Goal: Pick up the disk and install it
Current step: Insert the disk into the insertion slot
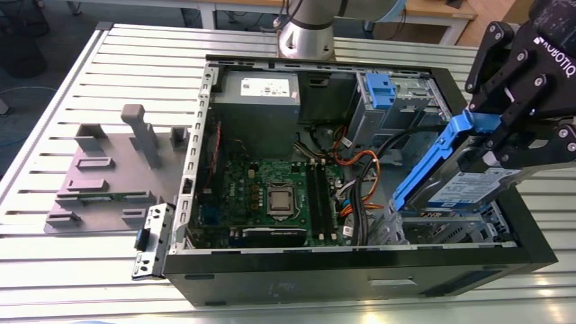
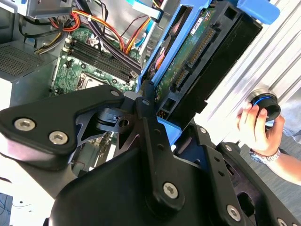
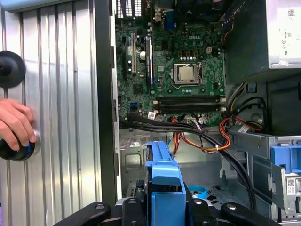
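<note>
- Exterior view: my end effector [image 1: 500,150] is pinching the disk [image 1: 468,183], which hangs tilted in the air with one blue rail uppermost. It is above the corner of the open computer case [image 1: 360,263] at the exterior view's right, over the metal drive cage [image 1: 450,226]. The case lies on the ribbed surface [image 1: 135,61].
- I judge the tilt to be the main risk. A disk entering skewed could jam a rail on the cage's edge.
- Second wrist view: my fingers [image 2: 143,110] clamp the disk [image 2: 188,70] near one end, its circuit-board face and connector exposed. Held this far off centre, a knock could twist it in my grip.
- A person's hand [image 2: 258,123] grips a knob on the surface just outside the case wall. A sideways swing could bring me into it.
- First wrist view: the disk's blue rail [image 3: 164,174] points into the case. The cable bundle [image 3: 202,136] crosses between it and the motherboard [image 3: 178,70] and could snag.
</note>
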